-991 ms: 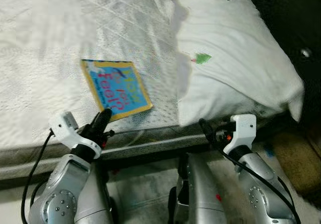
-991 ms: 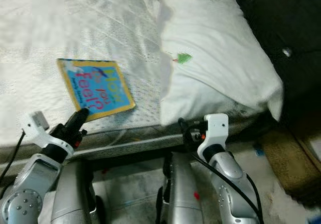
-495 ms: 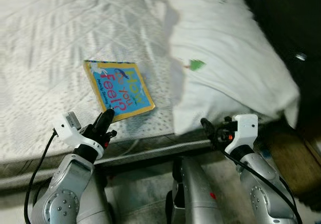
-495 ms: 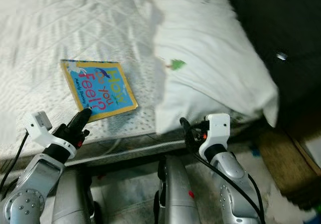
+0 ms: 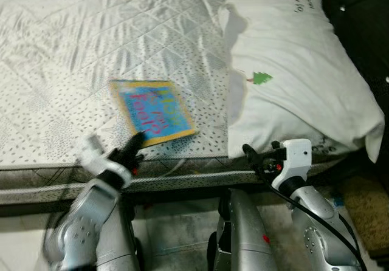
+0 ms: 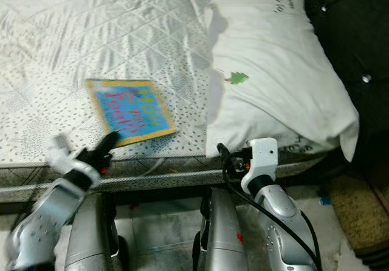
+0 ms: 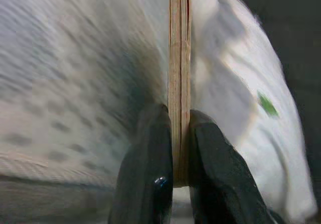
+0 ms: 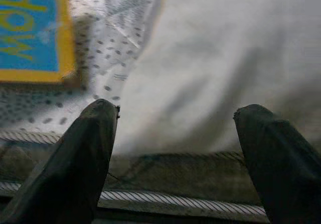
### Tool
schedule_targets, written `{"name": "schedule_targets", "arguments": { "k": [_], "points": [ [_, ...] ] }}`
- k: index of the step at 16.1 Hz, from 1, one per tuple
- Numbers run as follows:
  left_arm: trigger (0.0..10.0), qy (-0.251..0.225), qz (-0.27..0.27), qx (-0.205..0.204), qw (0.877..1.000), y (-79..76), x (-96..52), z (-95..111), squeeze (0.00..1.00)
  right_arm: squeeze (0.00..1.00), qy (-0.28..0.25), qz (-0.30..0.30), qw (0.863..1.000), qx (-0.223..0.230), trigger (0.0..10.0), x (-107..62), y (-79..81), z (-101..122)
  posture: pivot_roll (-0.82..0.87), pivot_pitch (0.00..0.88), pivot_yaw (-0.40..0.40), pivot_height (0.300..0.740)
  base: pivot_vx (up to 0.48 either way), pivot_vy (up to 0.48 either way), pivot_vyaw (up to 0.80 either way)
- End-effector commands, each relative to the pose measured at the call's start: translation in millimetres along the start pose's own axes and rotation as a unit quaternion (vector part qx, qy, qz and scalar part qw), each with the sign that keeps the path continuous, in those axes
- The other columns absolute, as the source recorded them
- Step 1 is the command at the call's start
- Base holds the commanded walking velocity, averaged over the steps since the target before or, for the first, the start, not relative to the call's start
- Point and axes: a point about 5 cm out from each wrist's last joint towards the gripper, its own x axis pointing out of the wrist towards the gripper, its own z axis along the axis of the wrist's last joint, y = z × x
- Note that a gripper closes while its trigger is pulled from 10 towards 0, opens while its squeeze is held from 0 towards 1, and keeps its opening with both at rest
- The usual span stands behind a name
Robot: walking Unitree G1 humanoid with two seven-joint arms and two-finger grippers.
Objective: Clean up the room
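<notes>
Book [image 5: 154, 112] blue, yellow border, pink letters; pillow [image 5: 298, 82] white, green tree; bedspread [image 5: 91, 40] white, quilted, dotted.

bedroom | quilted mattress [image 5: 91, 52] | white pillow [image 5: 298, 82]

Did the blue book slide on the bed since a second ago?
No. The book lies as near the pillow and the bed's front edge as before; the camera shifted. The left end effector pinches its corner.

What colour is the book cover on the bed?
The book cover is blue with a yellow border and pink lettering, clearest in the right eye view.
</notes>
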Motion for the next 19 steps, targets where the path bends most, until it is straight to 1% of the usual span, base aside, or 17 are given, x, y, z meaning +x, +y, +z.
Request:
{"name": "schedule_targets", "arguments": {
  "k": [1, 2, 3, 4, 5, 6, 7, 9, 11, 12, 13, 14, 15, 17, 19],
  "points": [
    [10.0, 0.041, -0.041, -0.017, 0.998, -8.9, 5.4, -12, 0.0, 0.0, 0.004, -0.01, 1.0, 0.0, 10.0, -4.6, -7.1, -1, -0.12, 0.254, -0.11, 0.533, 0.0, 0.0, 0.0],
    [10.0, 0.094, -0.085, -0.048, 0.991, -17.8, 8.7, -22, 0.0, 0.0, 0.005, -0.016, 1.0, -0.003, 10.0, -6.9, -10.6, 0, -0.13, 0.257, -0.111, 0.533, 0.0, 0.0, 0.0],
    [10.0, 0.101, -0.091, -0.055, 0.989, -18.9, 8.8, -23, 0.0, 0.0, 0.005, -0.017, 1.0, -0.004, 10.0, -7.3, -11.0, 0, -0.13, 0.257, -0.111, 0.533, 0.0, 0.0, 0.0],
    [10.0, 0.15, -0.112, -0.075, 0.979, -20.2, 9.1, -26, 0.0, 0.0, 0.005, -0.021, 1.0, -0.007, 10.0, -9.9, -13.7, 2, -0.15, 0.262, -0.111, 0.533, 0.0, 0.0, 0.0],
    [10.0, 0.157, -0.116, -0.08, 0.977, -20.1, 8.9, -27, 0.0, 0.0, 0.005, -0.022, 1.0, -0.008, 10.0, -10.3, -14.2, 2, -0.15, 0.262, -0.111, 0.533, 0.0, 0.0, 0.0],
    [10.0, 0.17, -0.117, -0.071, 0.976, -17.1, 9.9, -25, 0.0, 0.0, 0.006, -0.025, 1.0, -0.011, 10.0, -11.5, -16.4, 3, -0.16, 0.265, -0.113, 0.533, 0.0, 0.0, 0.0],
    [10.0, 0.162, -0.107, -0.059, 0.979, -9.4, 13.6, -16, 0.0, 0.0, 0.007, -0.03, 0.999, -0.016, 10.0, -13.9, -20.2, 4, -0.17, 0.265, -0.115, 0.533, 0.0, 0.0, 0.0],
    [10.0, 0.147, -0.089, -0.054, 0.984, 0.3, 17.1, -5, 0.0, 0.0, 0.01, -0.034, 0.999, -0.02, 10.0, -16.5, -24.7, 4, -0.18, 0.267, -0.123, 0.533, 0.0, 0.0, 0.0],
    [10.0, 0.144, -0.074, -0.035, 0.986, 8.7, 15.8, 3, 0.0, 0.0, 0.012, -0.035, 0.999, -0.024, 10.0, -17.3, -27.0, 5, -0.18, 0.267, -0.13, 0.533, 0.0, 0.0, 0.0],
    [10.0, 0.13, -0.06, -0.034, 0.989, 17.7, 14.4, 10, 0.0, 0.0, 0.012, -0.036, 0.999, -0.025, 10.0, -16.8, -27.9, 5, -0.19, 0.268, -0.134, 0.533, 0.0, 0.0, 0.0],
    [10.0, 0.127, -0.049, -0.034, 0.99, 24.9, 13.1, 12, 0.0, 0.0, 0.012, -0.036, 0.999, -0.026, 10.0, -16.3, -27.7, 6, -0.19, 0.268, -0.134, 0.533, 0.0, 0.0, 0.0],
    [10.0, 0.129, -0.038, -0.034, 0.99, 35.5, 12.9, 15, 0.0, 0.0, 0.012, -0.035, 0.999, -0.026, 10.0, -16.1, -27.2, 7, -0.19, 0.268, -0.137, 0.533, 0.0, 0.0, 0.0],
    [10.0, 0.13, -0.031, -0.031, 0.991, 41.4, 13.8, 16, 0.0, 0.0, 0.012, -0.035, 0.999, -0.027, 10.0, -16.3, -26.7, 7, -0.19, 0.27, -0.141, 0.533, 0.0, 0.0, 0.0],
    [10.0, 0.121, -0.011, -0.013, 0.992, 54.5, 18.0, 21, 0.0, 0.0, 0.013, -0.035, 0.999, -0.028, 10.0, -17.5, -27.6, 8, -0.2, 0.272, -0.142, 0.533, 0.0, 0.0, 0.0],
    [10.0, 0.114, -0.005, -0.011, 0.993, 62.2, 24.5, 27, 0.0, 0.0, 0.013, -0.037, 0.999, -0.029, 10.0, -18.1, -29.9, 9, -0.21, 0.272, -0.145, 0.533, 0.0, 0.0, 0.0]
  ]
}}
